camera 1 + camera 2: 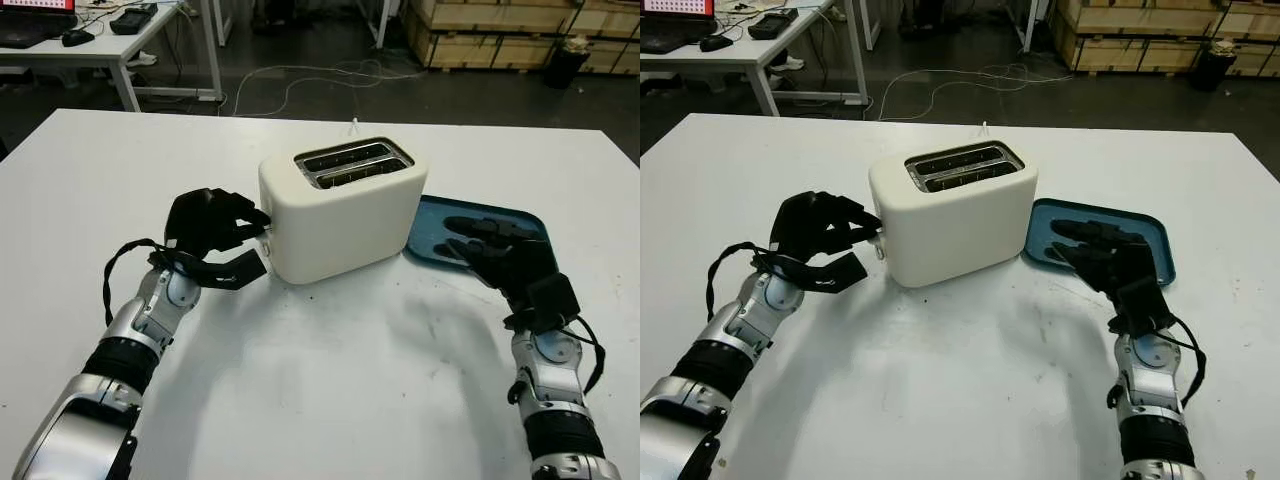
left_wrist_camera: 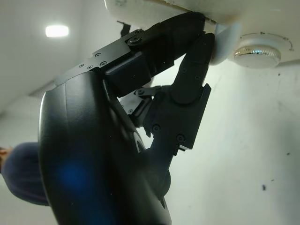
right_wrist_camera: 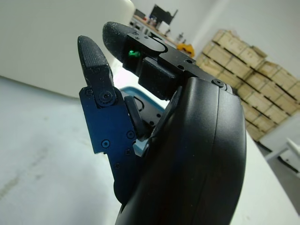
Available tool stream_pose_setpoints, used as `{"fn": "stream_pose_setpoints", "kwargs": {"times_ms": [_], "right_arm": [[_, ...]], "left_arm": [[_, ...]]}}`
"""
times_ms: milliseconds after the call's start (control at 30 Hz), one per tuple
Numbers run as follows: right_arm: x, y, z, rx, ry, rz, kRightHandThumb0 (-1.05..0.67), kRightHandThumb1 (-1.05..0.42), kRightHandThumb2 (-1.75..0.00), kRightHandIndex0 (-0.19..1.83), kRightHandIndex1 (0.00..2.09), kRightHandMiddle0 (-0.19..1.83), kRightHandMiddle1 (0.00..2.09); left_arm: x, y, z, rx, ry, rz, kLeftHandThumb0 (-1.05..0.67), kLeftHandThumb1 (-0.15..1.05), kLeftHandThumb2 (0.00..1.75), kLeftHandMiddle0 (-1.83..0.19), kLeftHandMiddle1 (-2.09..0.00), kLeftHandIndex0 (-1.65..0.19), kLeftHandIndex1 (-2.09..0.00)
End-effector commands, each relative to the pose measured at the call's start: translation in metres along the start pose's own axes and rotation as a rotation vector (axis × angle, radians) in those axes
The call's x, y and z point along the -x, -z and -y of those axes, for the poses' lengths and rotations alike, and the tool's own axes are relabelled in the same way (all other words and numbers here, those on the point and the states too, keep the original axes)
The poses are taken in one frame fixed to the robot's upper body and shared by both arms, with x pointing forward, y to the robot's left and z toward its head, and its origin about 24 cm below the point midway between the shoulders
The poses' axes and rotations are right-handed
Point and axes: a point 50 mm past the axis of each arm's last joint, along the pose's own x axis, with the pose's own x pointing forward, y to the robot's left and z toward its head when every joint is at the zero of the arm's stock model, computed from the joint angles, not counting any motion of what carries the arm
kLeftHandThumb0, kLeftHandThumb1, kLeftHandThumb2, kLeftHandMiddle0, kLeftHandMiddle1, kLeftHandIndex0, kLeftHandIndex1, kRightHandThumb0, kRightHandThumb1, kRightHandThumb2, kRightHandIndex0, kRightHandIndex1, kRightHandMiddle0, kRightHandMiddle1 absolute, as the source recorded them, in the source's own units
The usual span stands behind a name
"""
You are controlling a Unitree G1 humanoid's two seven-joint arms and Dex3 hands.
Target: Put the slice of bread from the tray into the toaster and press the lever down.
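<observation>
The left hand is seen at the toaster's left end, fingers curled with their tips on the lever, which is largely hidden behind them. A slice of bread cannot be made out in the slots. The right hand is held open, empty, over the blue tray, just right of the toaster.

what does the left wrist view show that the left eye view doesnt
Left wrist view: close up, the left hand's fingertips touching the pale lever on the toaster's end, beside a round knob.
Left eye view: the toaster's two slots, the blue tray, and the open right hand over the tray.
Both: the left hand, the toaster and the white table.
</observation>
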Motion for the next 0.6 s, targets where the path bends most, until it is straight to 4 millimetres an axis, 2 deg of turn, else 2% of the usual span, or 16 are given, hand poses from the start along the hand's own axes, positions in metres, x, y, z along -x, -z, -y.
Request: {"fn": "stream_pose_setpoints", "kwargs": {"times_ms": [0,100,133,300,567], "right_arm": [[0.0023,-0.0097,0.0127,0.051,0.016,0.029,-0.46,-0.82,0.00,1.29,0.21,1.21,0.01],[0.0026,-0.0107,0.0120,0.044,0.010,0.029,-0.46,-0.81,0.00,1.28,0.22,1.22,0.01],[0.0026,-0.0108,0.0117,0.040,0.007,0.030,-0.46,-0.81,0.00,1.28,0.22,1.22,0.01],[0.0024,-0.0116,0.0117,0.052,0.006,0.028,-0.48,-0.82,0.00,1.27,0.22,1.22,0.00],[0.0020,-0.0112,0.0106,0.041,-0.005,0.037,-0.46,-0.82,0.00,1.26,0.24,1.21,0.00]], "left_arm": [[0.0534,-0.0253,0.1298,0.005,0.532,-0.096,-0.14,0.78,0.01,-0.89,-1.21,-1.30,-0.01],[0.0542,-0.0209,0.1285,0.028,0.511,-0.130,-0.13,0.78,0.00,-0.93,-0.95,-1.25,-0.01],[0.0544,-0.0205,0.1282,0.038,0.505,-0.136,-0.13,0.79,0.00,-0.94,-0.93,-1.24,-0.01],[0.0558,-0.0208,0.1272,0.052,0.487,-0.123,-0.13,0.79,0.00,-0.89,-1.18,-1.26,-0.01],[0.0530,-0.0256,0.1220,0.076,0.487,-0.074,-0.15,0.78,0.00,-0.87,-1.28,-1.28,-0.03]]}}
